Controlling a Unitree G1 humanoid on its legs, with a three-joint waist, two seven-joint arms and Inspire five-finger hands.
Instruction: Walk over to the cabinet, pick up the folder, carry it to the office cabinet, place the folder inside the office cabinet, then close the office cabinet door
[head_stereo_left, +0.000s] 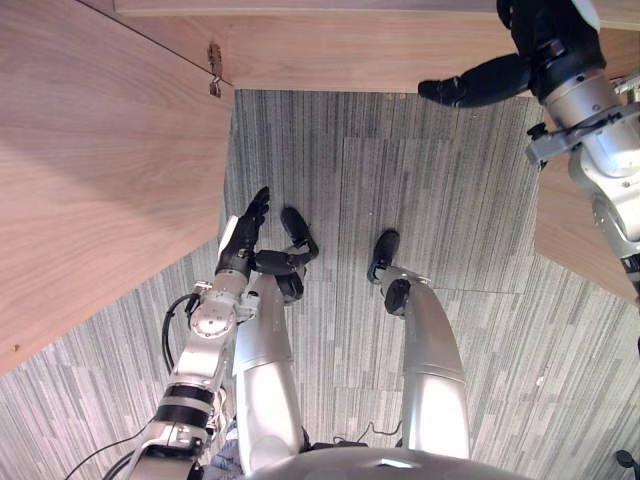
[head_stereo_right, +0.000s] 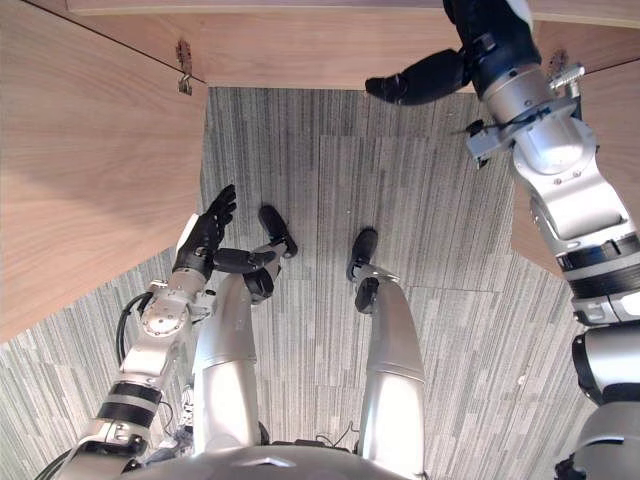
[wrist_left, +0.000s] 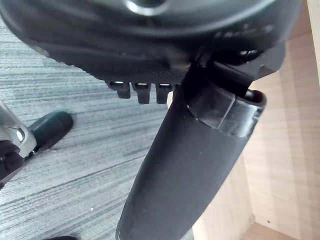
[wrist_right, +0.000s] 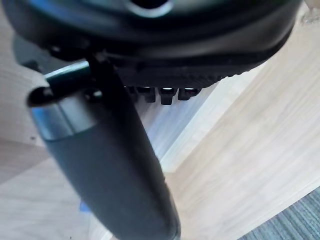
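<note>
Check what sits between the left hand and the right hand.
Just bare grey carpet lies between the left hand, low by the wooden door, and the raised right hand; both eye views show it.

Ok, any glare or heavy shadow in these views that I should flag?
Left eye view: even light on the carpet, with a soft darker band across the open cabinet door. Right wrist view: the wooden panel past the right hand is washed pale by bright light. Left wrist view: no glare; the dark left hand hides much carpet.
</note>
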